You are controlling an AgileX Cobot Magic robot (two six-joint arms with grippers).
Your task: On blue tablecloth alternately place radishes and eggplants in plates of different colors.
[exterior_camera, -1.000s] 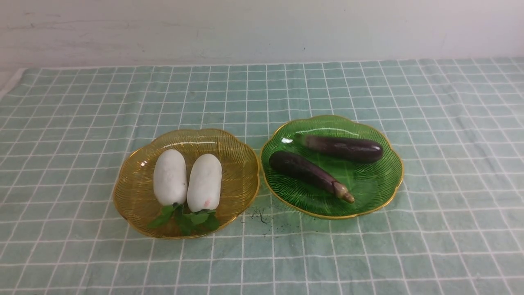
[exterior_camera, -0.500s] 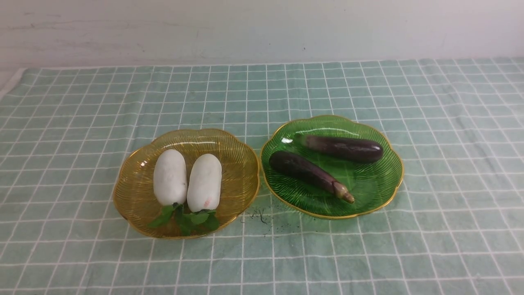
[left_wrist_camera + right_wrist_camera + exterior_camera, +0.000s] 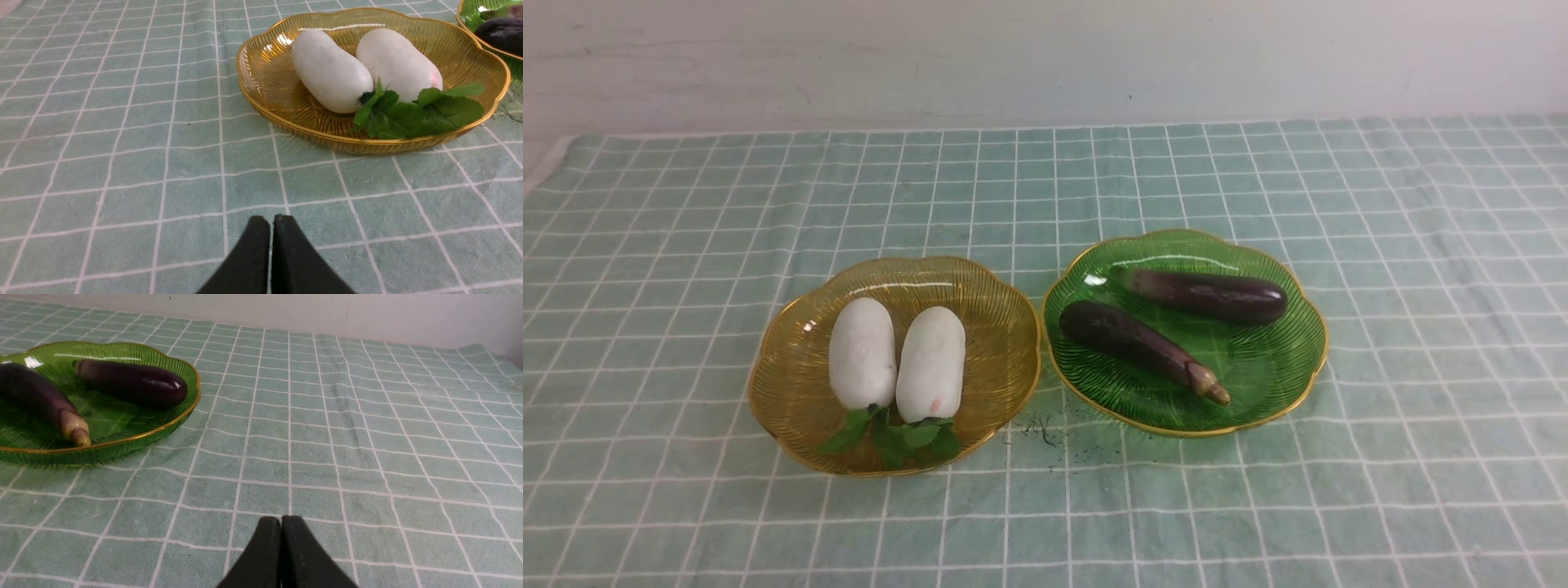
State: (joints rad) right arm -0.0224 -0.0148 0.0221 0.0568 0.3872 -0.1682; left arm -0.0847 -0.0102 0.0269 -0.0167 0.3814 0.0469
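Two white radishes (image 3: 863, 353) (image 3: 931, 363) lie side by side in the amber-yellow plate (image 3: 1005, 327), leafy tops toward me; both radishes (image 3: 331, 71) (image 3: 396, 63) also appear in the left wrist view. Two dark purple eggplants (image 3: 1209, 296) (image 3: 1131, 339) lie in the green plate (image 3: 1282, 359) to its right, and these eggplants (image 3: 132, 381) (image 3: 36, 398) show in the right wrist view. Both plates rest on the blue tablecloth (image 3: 686, 245). My left gripper (image 3: 271, 222) is shut and empty, short of the yellow plate (image 3: 265, 77). My right gripper (image 3: 281, 522) is shut and empty, apart from the green plate (image 3: 163, 420). Neither arm shows in the front view.
A pale wall (image 3: 1045, 57) runs behind the cloth's far edge. A small dark smudge (image 3: 1041, 429) marks the cloth between the plates. The cloth's left corner (image 3: 547, 163) ends on a white surface.
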